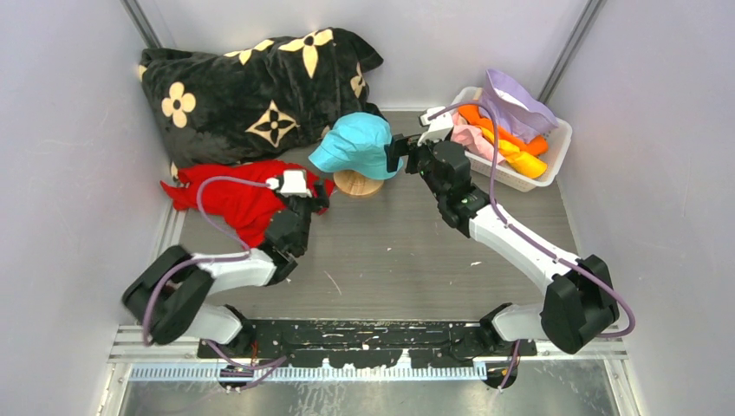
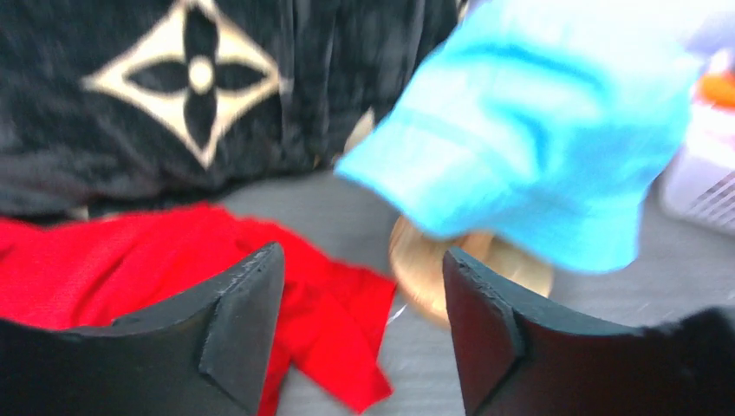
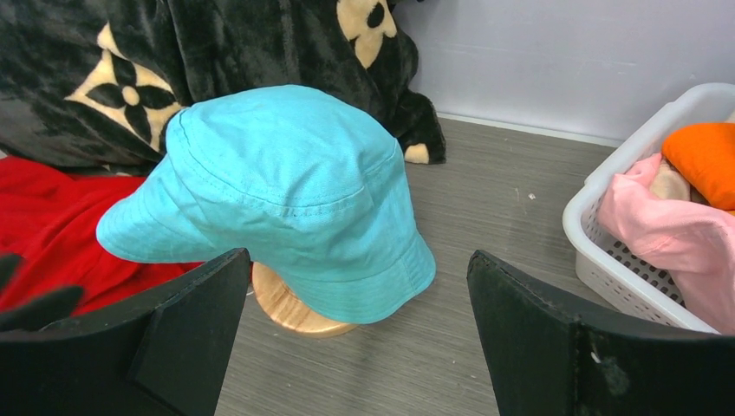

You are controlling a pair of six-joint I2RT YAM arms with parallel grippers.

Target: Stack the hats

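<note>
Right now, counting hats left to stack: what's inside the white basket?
A lavender hat, an orange hat, a pink hat and a yellow hat show in the white basket; anything beneath is covered.

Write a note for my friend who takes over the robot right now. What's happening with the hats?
Left gripper: open, empty, raised over the red cloth, facing the teal hat.
Right gripper: open wide, empty, close to the teal hat.
Hats: the teal hat sits on the wooden stand mid-table. The lavender hat, orange hat, pink hat and yellow hat lie in the white basket on the right.
Done: one hat on the stand.
Left: the basket hats are unstacked. Probably next, take the teal hat's left brim with the left gripper to adjust it.
</note>
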